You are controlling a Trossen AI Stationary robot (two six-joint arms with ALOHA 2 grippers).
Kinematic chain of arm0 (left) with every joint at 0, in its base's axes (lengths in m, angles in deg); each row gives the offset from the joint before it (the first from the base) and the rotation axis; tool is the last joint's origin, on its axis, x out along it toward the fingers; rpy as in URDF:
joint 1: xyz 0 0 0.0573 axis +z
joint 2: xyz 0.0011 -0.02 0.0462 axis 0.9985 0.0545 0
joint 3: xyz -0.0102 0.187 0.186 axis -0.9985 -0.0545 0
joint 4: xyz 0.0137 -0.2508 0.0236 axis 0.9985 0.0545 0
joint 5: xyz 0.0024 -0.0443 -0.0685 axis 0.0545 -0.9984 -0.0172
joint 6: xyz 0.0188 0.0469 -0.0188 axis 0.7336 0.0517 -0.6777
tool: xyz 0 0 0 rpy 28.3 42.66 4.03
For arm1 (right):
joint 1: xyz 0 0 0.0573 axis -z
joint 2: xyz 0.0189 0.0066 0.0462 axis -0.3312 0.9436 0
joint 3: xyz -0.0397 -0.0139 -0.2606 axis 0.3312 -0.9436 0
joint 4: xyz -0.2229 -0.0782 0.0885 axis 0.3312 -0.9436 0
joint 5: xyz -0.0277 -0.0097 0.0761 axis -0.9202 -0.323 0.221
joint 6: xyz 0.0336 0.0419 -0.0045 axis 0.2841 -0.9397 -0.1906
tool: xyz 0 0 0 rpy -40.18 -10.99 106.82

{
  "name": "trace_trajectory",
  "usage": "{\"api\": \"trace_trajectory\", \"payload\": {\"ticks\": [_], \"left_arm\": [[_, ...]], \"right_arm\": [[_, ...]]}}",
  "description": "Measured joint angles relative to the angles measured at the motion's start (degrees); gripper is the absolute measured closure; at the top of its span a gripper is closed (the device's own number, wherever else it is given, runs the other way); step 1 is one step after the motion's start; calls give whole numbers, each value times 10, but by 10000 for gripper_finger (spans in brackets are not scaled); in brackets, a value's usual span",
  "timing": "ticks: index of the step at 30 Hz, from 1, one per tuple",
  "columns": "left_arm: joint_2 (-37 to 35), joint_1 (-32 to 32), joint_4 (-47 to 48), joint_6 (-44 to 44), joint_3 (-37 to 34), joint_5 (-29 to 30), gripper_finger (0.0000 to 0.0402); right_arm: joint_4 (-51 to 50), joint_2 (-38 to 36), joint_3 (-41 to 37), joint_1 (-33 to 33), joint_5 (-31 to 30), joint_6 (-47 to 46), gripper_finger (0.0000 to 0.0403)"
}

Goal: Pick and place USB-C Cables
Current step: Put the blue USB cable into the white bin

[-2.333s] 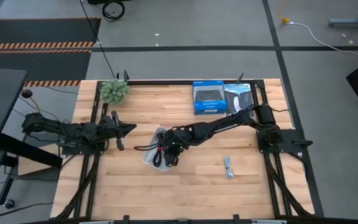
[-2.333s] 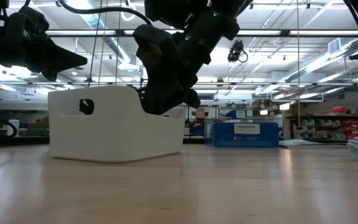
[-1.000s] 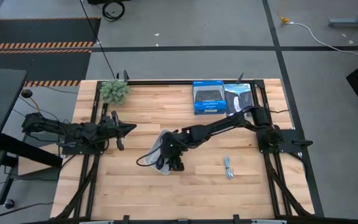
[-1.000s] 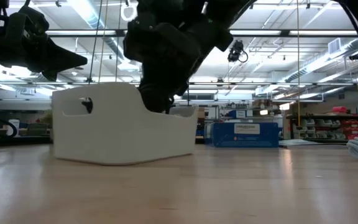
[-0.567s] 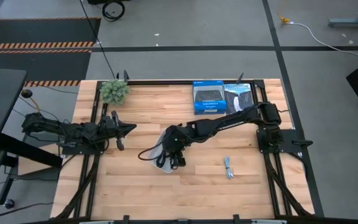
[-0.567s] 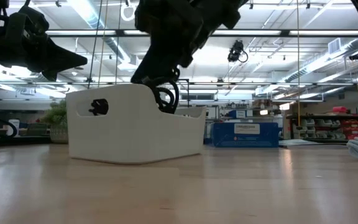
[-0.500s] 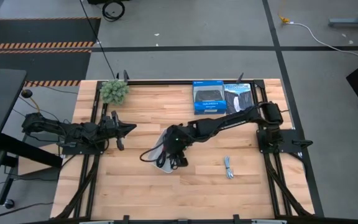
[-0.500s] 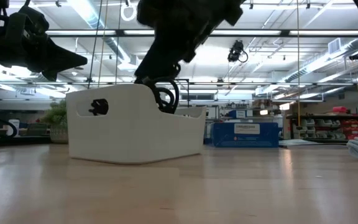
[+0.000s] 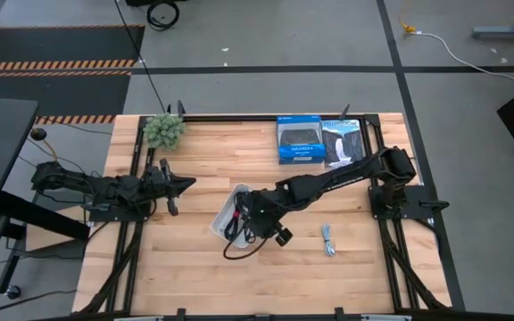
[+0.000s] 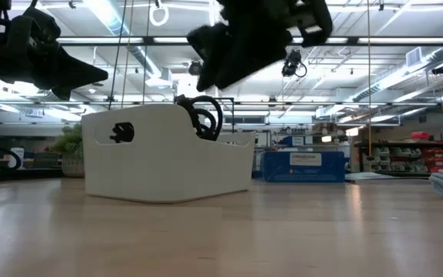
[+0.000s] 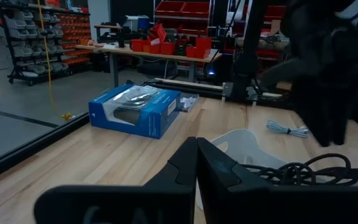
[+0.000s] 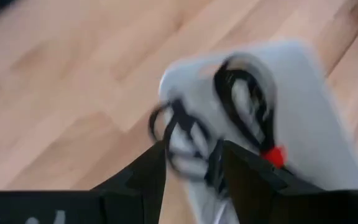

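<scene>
A white tray [image 9: 225,201] stands mid-table; in the right wrist view it [image 12: 309,106] holds a black cable with a red band [image 12: 244,102] and another black cable [image 12: 178,132]. One black cable loops over the tray's rim [image 10: 203,115] and trails onto the wood [image 9: 236,248]. My right gripper [image 9: 255,221] hovers open above the tray [image 10: 168,161], its fingers [image 12: 143,177] empty. A pale blue-grey cable [image 9: 328,239] lies on the table to the right. My left gripper [image 9: 186,185] waits shut at the left.
A blue box [image 9: 298,139] and a black box [image 9: 342,141] lie at the far edge, and a small green plant [image 9: 163,131] stands at the far left. The left arm [image 10: 44,58] hangs over the table's left side.
My right gripper has risen out of the tray, drawn toward the table's right and near edges, and rolled about its own axis. The tray has slid a little toward the right. The black cable's loose end now trails over the tray's near side.
</scene>
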State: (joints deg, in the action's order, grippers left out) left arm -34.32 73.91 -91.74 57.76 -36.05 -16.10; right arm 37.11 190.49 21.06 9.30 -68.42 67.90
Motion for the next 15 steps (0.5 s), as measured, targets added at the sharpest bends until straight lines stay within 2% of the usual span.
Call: {"api": "trace_trajectory", "payload": {"ticks": [8, 15], "left_arm": [[0, 0, 0, 0, 0, 0, 390], [4, 0, -1, 0, 0, 0, 390]], "right_arm": [[-7, 20, -4, -2, -8, 31, 210], [38, 38, -12, -3, -23, 82, 209]]}}
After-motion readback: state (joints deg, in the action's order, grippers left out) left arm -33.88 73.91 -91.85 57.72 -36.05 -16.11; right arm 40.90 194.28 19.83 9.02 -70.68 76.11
